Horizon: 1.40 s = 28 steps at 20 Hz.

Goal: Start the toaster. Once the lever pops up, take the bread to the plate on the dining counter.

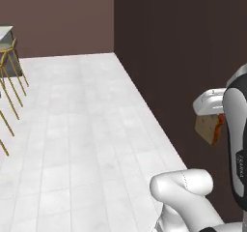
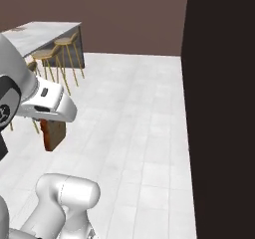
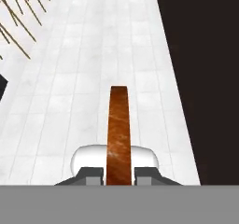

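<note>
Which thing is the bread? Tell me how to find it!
Start at the big white robot arm over the pale tiled floor. Follow it to the gripper, whose fingers are shut on the bread, a squarish tan-brown slice with a darker crust hanging below the hand. Nothing else near it is brown and flat; the yellow-legged stools stand far off by the dining counter.

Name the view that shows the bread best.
Left base view: the bread hangs below the claw, its tan face visible. Right base view shows it shaded under the hand; hand view shows just its crust edge-on.
</note>
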### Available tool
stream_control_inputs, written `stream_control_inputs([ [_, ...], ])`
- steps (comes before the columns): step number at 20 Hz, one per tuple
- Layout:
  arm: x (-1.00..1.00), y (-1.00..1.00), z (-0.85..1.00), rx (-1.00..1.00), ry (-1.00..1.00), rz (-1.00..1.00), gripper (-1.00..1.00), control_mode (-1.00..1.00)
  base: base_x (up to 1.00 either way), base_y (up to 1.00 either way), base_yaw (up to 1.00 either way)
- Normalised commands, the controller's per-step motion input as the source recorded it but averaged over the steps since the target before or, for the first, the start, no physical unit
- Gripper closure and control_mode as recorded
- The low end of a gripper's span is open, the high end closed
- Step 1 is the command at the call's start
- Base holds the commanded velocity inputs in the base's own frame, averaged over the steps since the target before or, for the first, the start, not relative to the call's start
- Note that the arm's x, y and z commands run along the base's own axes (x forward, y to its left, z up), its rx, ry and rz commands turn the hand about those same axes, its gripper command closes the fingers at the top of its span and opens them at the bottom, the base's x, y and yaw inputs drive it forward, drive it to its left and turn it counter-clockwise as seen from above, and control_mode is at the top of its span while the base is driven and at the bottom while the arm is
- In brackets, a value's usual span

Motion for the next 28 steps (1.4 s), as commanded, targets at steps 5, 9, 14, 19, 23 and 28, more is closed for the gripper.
stream_control_inputs([
  [5, 0.00, 0.00, 0.00, 0.00, 0.00, 0.00, 1.00, 1.00, 1.00, -0.54, 0.27],
  [9, 0.00, 0.00, 0.00, 0.00, 0.00, 0.00, 1.00, 1.00, 1.00, -0.47, 0.27],
  [14, 0.00, 0.00, 0.00, 0.00, 0.00, 0.00, 1.00, 1.00, 1.00, -0.44, 0.24],
  [19, 0.00, 0.00, 0.00, 0.00, 0.00, 0.00, 1.00, 1.00, 1.00, -0.35, 0.18],
  [23, 0.00, 0.00, 0.00, 0.00, 0.00, 0.00, 1.00, 1.00, 1.00, -0.43, 0.18],
  [28, 0.00, 0.00, 0.00, 0.00, 0.00, 0.00, 1.00, 1.00, 1.00, -0.50, 0.18],
])
